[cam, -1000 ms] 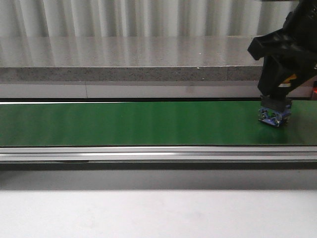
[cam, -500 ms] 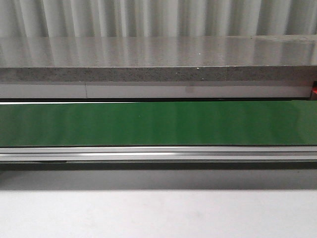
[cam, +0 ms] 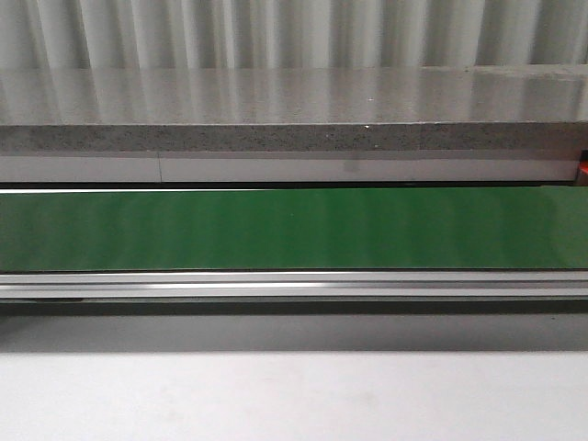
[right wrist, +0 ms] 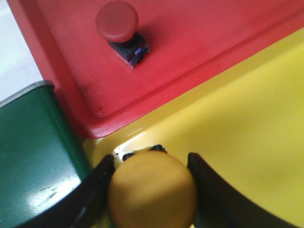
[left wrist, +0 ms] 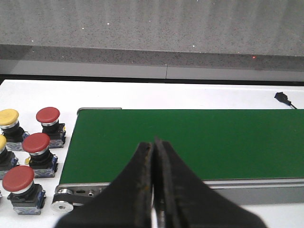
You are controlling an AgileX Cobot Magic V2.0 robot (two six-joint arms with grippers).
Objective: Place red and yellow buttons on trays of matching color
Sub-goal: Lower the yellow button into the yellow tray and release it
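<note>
Gripping a yellow button (right wrist: 152, 190) between its fingers, our right tool (right wrist: 151, 187) hangs over the yellow tray (right wrist: 247, 142), the red tray (right wrist: 199, 42) beyond it holding one red button (right wrist: 118, 23). Our left tool (left wrist: 153, 190) sits fully closed above the green belt (left wrist: 190, 137); beside it we count three red buttons (left wrist: 37, 145) and two yellow (left wrist: 8, 118).

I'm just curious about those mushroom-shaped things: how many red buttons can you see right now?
4. Three red buttons stand beside the green belt: one, another, a third. A fourth lies in the red tray. More may be out of frame.
</note>
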